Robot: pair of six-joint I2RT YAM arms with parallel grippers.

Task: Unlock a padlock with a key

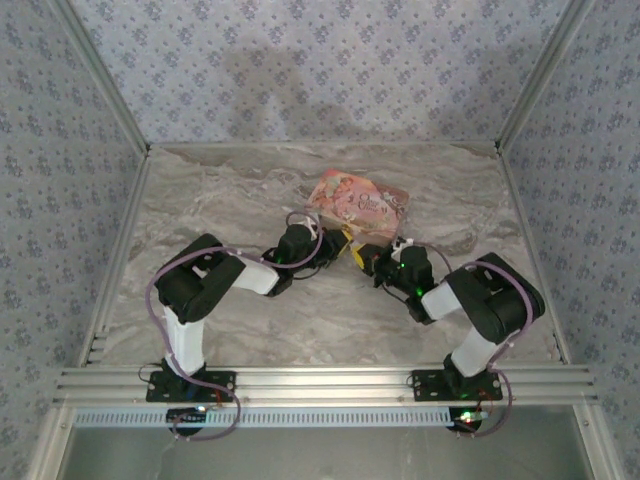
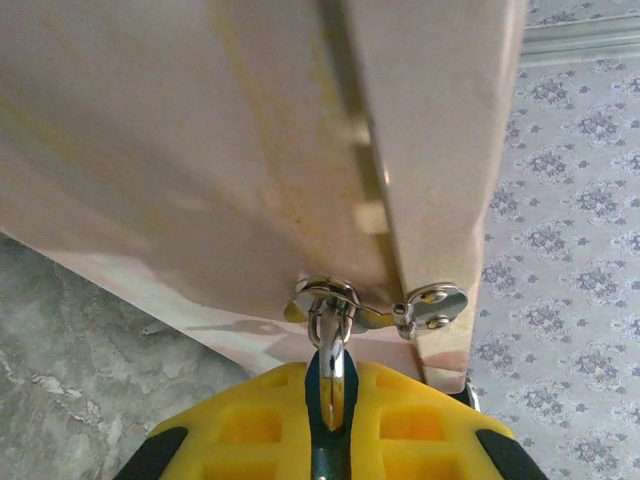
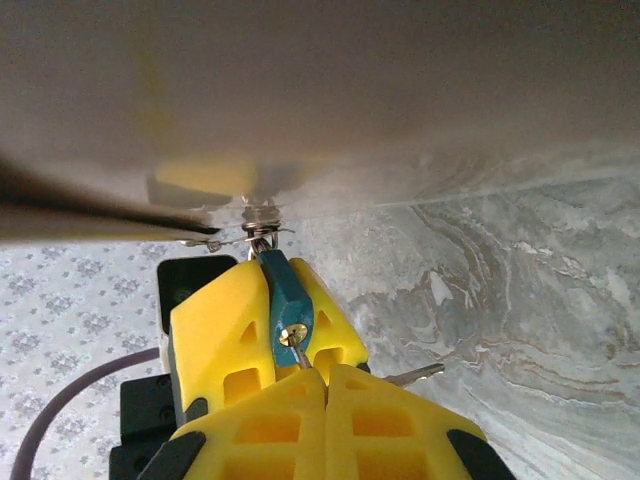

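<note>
At left, pinched narrow between the yellow fingers of the left gripper (image 2: 332,378): the padlock (image 3: 287,300), dark blue-grey, edge-on in the grip; silvery loop hooked through the metal hasp (image 2: 345,300) at the near edge of the pink box (image 1: 358,203), out on the marble table (image 1: 220,200); brass keyhole (image 3: 293,335) turned toward the other arm. In the middle, touching that keyhole: the key (image 3: 299,352), thin and silvery; whether seated inside, hard to tell. At right, closed tight on the key's far end: the right gripper (image 3: 325,385), fingertips just beside those of the left, padlock directly ahead of them.
</note>
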